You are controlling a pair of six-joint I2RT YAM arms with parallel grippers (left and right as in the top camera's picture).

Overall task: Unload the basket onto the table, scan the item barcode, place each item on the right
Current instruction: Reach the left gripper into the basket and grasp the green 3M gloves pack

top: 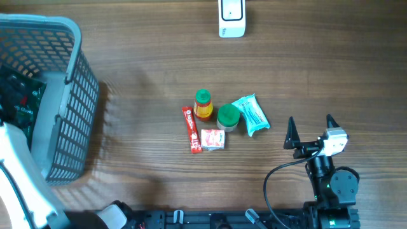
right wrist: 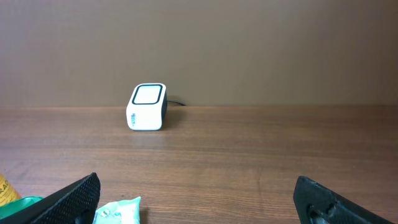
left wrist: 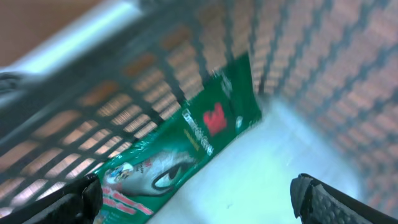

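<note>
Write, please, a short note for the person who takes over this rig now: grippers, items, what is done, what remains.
Left gripper: open, empty, over the basket above the green packet.
Right gripper: open, empty, right of the items on the table.
Scanner: at the table's far edge.
Done: green packet lies in the basket.
Left, it seems: scan the red stick, bottle, jar, teal packet and small box in the middle.

Brown wood-grain surface [top: 146, 57]; grey plastic lattice basket [top: 79, 108]; green foil packet [left wrist: 211, 124] with red mark, white lettering; white box scanner [top: 231, 16]; red stick sachet [top: 192, 129]; teal wipes pack [top: 252, 114].
</note>
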